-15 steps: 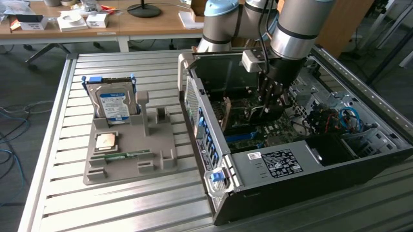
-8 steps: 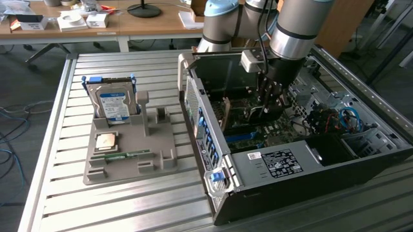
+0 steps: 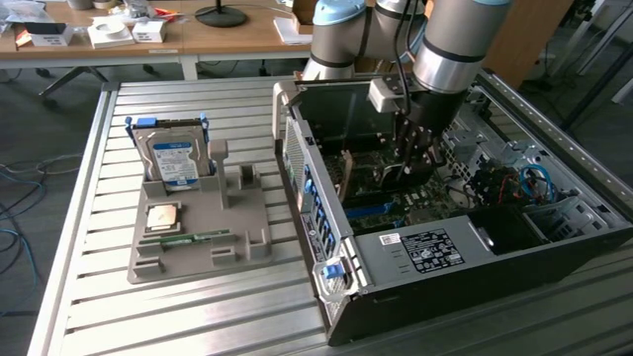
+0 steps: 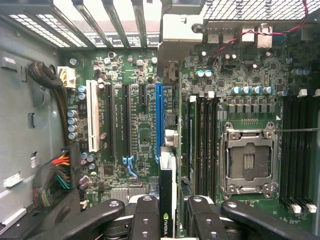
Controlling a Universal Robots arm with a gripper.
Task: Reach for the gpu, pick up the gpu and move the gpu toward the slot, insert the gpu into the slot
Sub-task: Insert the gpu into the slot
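Observation:
The gpu (image 4: 167, 200), a dark card seen edge-on with an NVIDIA mark, is clamped between my gripper's (image 4: 170, 220) black fingers (image 4: 145, 215). Its pale silver bracket (image 4: 182, 30) reaches toward the case's rear grille. The card hangs over the green motherboard, right alongside a blue connector strip (image 4: 159, 120) and parallel to it. Long black slot strips (image 4: 127, 117) lie a little further off. Whether the card's edge touches any slot is hidden by the card itself. In the exterior view my gripper (image 3: 411, 167) is deep inside the open computer case (image 3: 445, 252).
Around the card are the square silver CPU socket (image 4: 248, 160), black memory slots (image 4: 205, 140) and cable bundles (image 4: 55, 175). The case walls close in on all sides. On the exterior view's left, a grey fixture (image 3: 198, 222) holds a hard drive (image 3: 176, 159) and small parts.

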